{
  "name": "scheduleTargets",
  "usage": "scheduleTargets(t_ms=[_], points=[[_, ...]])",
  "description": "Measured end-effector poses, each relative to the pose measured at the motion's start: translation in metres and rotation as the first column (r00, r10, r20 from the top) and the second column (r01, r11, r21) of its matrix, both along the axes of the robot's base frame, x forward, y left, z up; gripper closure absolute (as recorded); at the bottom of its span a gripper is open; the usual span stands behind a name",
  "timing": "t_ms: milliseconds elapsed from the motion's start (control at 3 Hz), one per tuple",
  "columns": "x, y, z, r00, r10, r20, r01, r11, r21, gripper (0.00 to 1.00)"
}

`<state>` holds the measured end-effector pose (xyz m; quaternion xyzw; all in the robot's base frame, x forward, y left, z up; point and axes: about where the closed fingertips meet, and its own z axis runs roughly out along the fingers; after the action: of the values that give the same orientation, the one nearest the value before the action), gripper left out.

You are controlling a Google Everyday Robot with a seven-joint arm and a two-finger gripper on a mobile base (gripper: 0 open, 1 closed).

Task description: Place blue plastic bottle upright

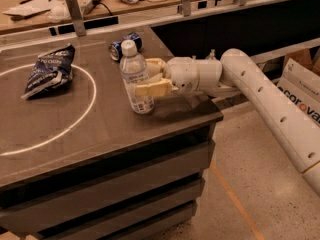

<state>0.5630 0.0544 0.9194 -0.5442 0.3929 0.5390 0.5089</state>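
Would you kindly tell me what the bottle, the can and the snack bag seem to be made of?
The bottle, being released by the gripper on the table, jaws either side: clear ribbed plastic, white cap. The can: probably painted metal, shiny end. The bag: crinkled blue foil, glossy.

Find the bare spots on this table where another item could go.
Bare: the inside of the white circle, from the snack bag toward the bottle; also the front strip of the table below the circle. Crowded: the back right, where the hand is releasing the bottle just in front of the can.
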Motion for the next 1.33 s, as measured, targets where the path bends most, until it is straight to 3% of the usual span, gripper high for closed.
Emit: scheduleTargets(t_ms=[333, 667, 1333], points=[[0.0, 0.0, 0.001, 1.0, 0.0, 0.0, 0.0, 1.0, 0.0, 0.32], [-0.007, -0.021, 0.001, 0.9996, -0.025, -0.014, 0.025, 0.998, -0.049, 0.02], [-0.018, -0.05, 0.004, 0.9979, -0.058, -0.028, 0.054, 0.992, -0.114, 0.0]])
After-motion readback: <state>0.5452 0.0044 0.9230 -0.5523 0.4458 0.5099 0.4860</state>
